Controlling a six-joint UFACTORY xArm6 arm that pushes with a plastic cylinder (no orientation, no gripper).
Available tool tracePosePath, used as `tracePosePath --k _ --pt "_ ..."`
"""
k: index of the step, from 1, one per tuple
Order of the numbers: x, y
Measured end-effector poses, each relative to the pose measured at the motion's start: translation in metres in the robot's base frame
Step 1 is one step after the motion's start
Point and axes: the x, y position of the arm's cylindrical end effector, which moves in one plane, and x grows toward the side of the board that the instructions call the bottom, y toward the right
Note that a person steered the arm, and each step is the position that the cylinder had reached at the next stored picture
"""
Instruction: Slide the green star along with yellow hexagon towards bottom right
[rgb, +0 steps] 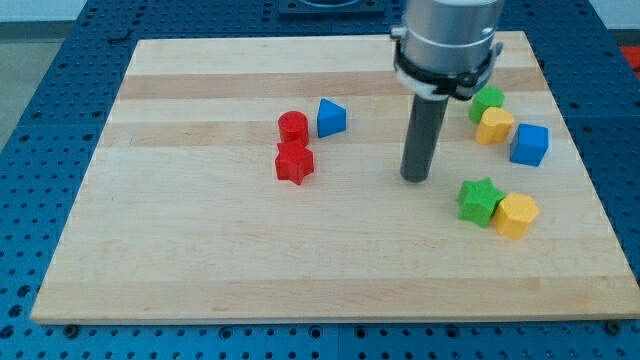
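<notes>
The green star (480, 200) lies at the view's right of the board, touching the yellow hexagon (517, 215) on its lower right. My tip (416, 178) rests on the board to the upper left of the green star, with a small gap between them. The rod rises from the tip to the arm's grey body at the view's top.
A green block (488, 101), a yellow block (495, 126) and a blue cube (530, 145) cluster at the upper right. A red cylinder (292, 127), a red star (295, 162) and a blue triangular block (331, 118) sit left of centre. The wooden board's edge (330, 318) runs along the view's bottom.
</notes>
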Motion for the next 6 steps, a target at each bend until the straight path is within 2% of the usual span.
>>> tracePosePath --k 1,2,4,6 --pt "0.039 -0.007" --pt "0.048 0.004" --pt "0.034 0.056" --pt "0.03 0.074"
